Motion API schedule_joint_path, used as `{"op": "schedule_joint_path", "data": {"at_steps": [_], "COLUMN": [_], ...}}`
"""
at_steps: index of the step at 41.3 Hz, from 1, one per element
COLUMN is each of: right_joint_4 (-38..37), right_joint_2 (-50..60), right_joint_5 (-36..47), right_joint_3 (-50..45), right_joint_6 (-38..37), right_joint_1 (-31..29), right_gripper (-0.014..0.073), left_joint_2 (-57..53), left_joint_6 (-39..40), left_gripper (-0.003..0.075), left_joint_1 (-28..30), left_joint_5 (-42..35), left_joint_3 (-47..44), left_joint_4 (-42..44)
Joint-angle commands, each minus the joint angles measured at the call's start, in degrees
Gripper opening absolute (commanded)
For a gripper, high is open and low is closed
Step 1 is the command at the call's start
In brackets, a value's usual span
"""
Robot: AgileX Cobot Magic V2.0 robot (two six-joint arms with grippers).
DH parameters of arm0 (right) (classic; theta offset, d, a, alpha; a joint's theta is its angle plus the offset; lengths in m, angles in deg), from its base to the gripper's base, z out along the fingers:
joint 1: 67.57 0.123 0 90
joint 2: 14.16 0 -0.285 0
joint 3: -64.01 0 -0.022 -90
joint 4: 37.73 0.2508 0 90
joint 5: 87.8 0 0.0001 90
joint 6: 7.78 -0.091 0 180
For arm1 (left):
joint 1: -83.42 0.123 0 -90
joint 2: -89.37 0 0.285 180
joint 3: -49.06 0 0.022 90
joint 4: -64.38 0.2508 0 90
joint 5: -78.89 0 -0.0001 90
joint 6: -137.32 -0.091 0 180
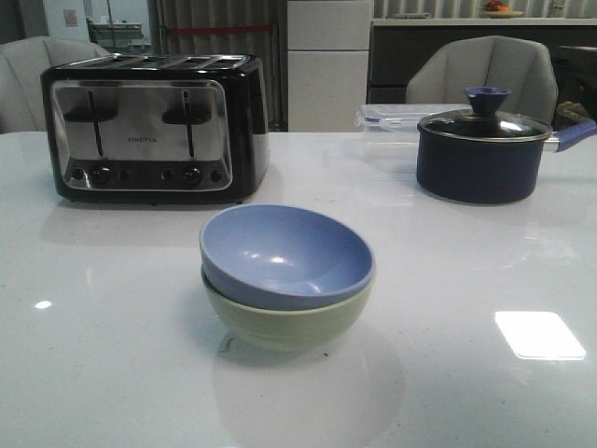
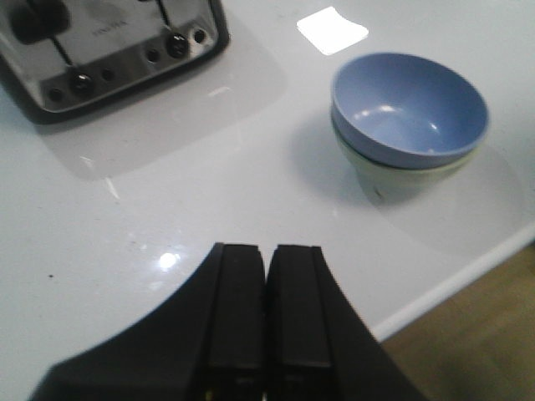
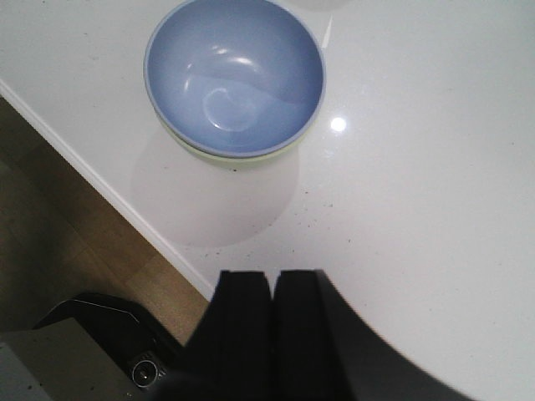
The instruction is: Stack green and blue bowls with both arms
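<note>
The blue bowl (image 1: 286, 254) sits nested inside the green bowl (image 1: 289, 323) at the middle of the white table. The stack also shows in the left wrist view, blue bowl (image 2: 409, 107) over green bowl (image 2: 401, 179), and in the right wrist view, blue bowl (image 3: 234, 73) with a thin green rim (image 3: 209, 155) below. My left gripper (image 2: 267, 251) is shut and empty, well back from the bowls over the table. My right gripper (image 3: 273, 276) is shut and empty, near the table's front edge, apart from the bowls. Neither arm shows in the front view.
A black and silver toaster (image 1: 154, 126) stands at the back left. A dark navy pot with glass lid (image 1: 485, 149) stands at the back right, with a clear plastic container (image 1: 392, 126) beside it. The table's front edge (image 3: 117, 205) borders a wooden floor.
</note>
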Motion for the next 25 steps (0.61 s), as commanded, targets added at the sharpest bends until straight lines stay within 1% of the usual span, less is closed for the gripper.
{"op": "schedule_joint_path", "data": {"at_steps": [1, 5, 10, 13, 16, 23, 25], "right_joint_4": [-0.01, -0.01, -0.01, -0.01, -0.01, -0.01, -0.01], "right_joint_2": [0.28, 0.28, 0.28, 0.28, 0.28, 0.28, 0.28], "right_joint_5": [3.19, 3.19, 3.19, 3.19, 3.19, 3.19, 3.19], "right_joint_3": [1.63, 1.63, 1.63, 1.63, 1.63, 1.63, 1.63], "right_joint_6": [0.6, 0.6, 0.6, 0.6, 0.6, 0.6, 0.6], "right_joint_1": [-0.05, -0.05, -0.05, -0.05, -0.05, -0.05, -0.05], "right_gripper": [0.0057, 0.0057, 0.0057, 0.0057, 0.0057, 0.0057, 0.0057], "left_joint_2": [-4.89, -11.12, -18.95, -22.41, -24.94, -27.34, -28.11], "left_joint_6": [0.04, 0.04, 0.04, 0.04, 0.04, 0.04, 0.04], "left_gripper": [0.0093, 0.0093, 0.0093, 0.0093, 0.0093, 0.0093, 0.0093], "left_joint_1": [4.27, 9.92, 16.29, 19.61, 21.68, 24.18, 24.78], "left_joint_5": [-10.44, -20.94, -29.5, -32.44, -34.71, -42.33, -41.37], "left_joint_3": [-3.29, -10.88, -19.7, -23.92, -26.87, -31.76, -31.64], "left_joint_4": [0.39, 0.39, -1.66, -3.43, -4.64, -4.87, -4.87]}}
